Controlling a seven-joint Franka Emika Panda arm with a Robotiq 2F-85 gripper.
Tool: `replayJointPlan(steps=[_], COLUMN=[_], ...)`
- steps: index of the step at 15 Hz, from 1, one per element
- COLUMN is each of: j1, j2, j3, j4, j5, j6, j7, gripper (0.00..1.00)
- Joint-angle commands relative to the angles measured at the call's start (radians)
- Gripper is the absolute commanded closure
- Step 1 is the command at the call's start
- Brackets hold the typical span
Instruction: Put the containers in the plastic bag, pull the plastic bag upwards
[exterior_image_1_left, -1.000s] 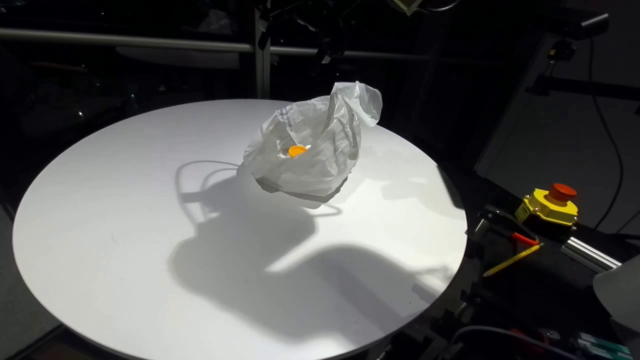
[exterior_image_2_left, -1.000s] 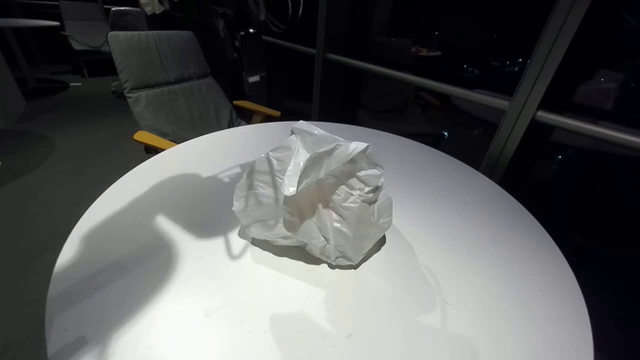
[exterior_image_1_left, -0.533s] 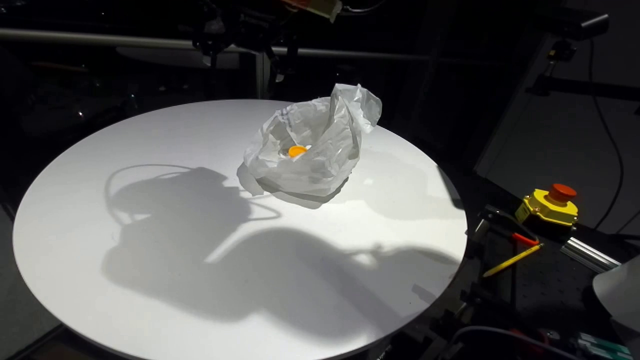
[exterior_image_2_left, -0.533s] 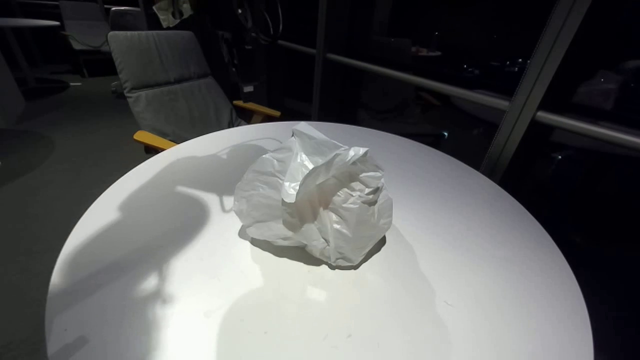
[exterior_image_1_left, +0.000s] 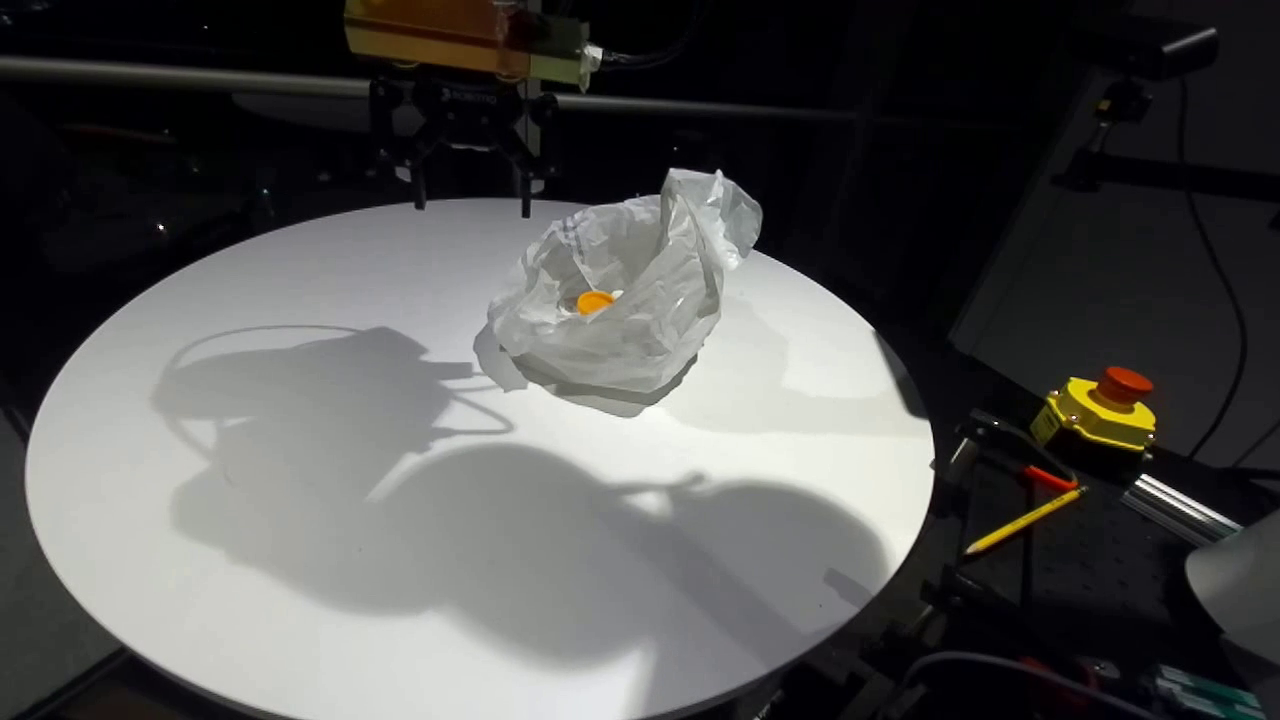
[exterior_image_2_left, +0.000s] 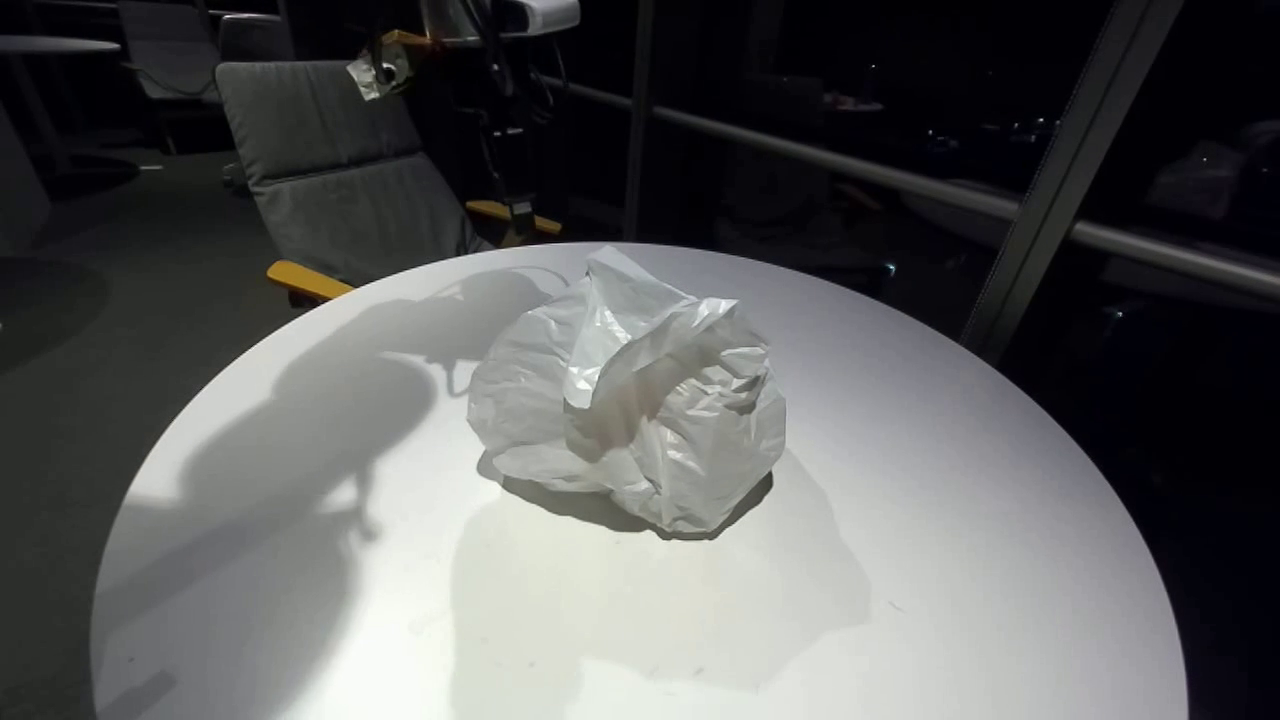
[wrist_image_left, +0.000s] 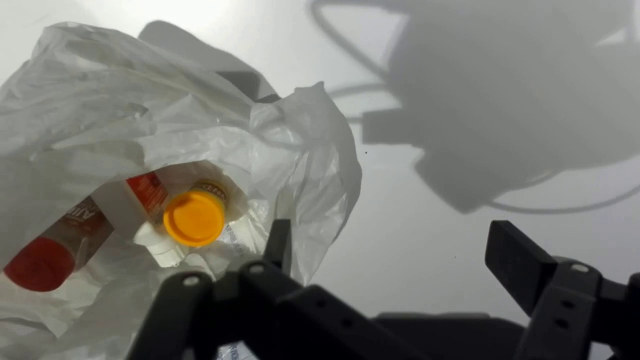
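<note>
- so the claw (exterior_image_1_left: 473, 208) has its fingers (wrist_image_left: 520, 265) spread wide apart, with the round white table (wrist_image_left: 410, 240) showing between them from the wrist
- just beside it is the plastic bag (exterior_image_1_left: 650, 340), resting on that table in both exterior views. in an exterior view you can see a gap between bag and claw
- bag's thin whitish film, super crinkly, mouth gaping upward
- inside, per the wrist view: a red-capped bottle (wrist_image_left: 67, 245) lying diagonally across the picture, a little orange-lidded tub (wrist_image_left: 195, 216), and a white cap (wrist_image_left: 164, 247) right by the tub
- also a red label (wrist_image_left: 149, 191) in there, can't tell if it goes with the white cap
- my count: 1 bag, 3 tops inside (1 red, 1 orange, 1 white). folds hide some of the interior
- further out: 1 yellow box (exterior_image_1_left: 1090, 418) with 1 red button (exterior_image_1_left: 1124, 384), plus 1 yellow pencil (exterior_image_1_left: 1025, 520)
- past the table, a grey chair (exterior_image_2_left: 335, 160) with 2 wooden armrests (exterior_image_2_left: 308, 281)
</note>
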Motion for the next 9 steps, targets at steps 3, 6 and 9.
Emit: replayJointPlan(steps=[3, 6, 9], j1=[-0.021, -0.06, -0.098], j2=[0.107, 0.164, 0.216], j3=[-0.036, -0.034, -0.021], j4=[0.14, 0.178, 0.213], j5=[-0.008, 0.016, 0.047], j6=[-0.149, -0.178, -0.161], j7=[0.047, 0.021, -0.005], gripper=[0.0, 0.0, 0.0])
